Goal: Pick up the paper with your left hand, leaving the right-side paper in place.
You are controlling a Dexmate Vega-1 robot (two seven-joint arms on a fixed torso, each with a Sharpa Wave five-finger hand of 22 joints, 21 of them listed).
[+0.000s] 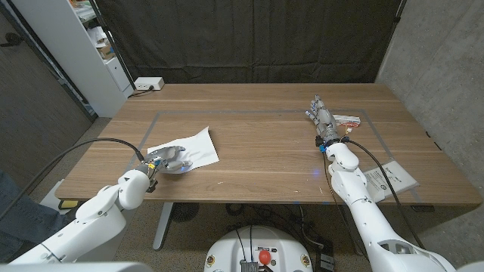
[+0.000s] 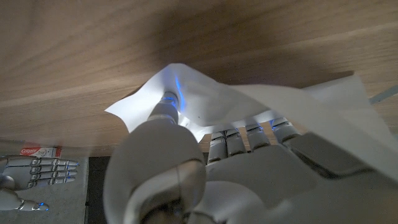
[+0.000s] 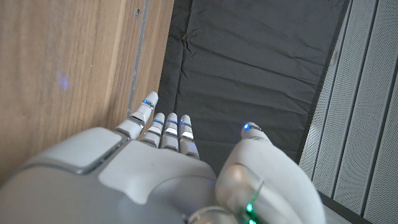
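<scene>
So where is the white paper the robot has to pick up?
In the head view the white paper lies on the left side of the wooden table, with its near corner at the left hand, far from the right hand.

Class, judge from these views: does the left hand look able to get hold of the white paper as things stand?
Probably yes: the left hand already lies at the paper, whose corner curls over its fingers; nothing stands between them.

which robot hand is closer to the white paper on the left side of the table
Left. The left robot hand is on the white paper, its fingers curled into the sheet's near edge. The right robot hand stands far across the table, beside a small packet.
</scene>
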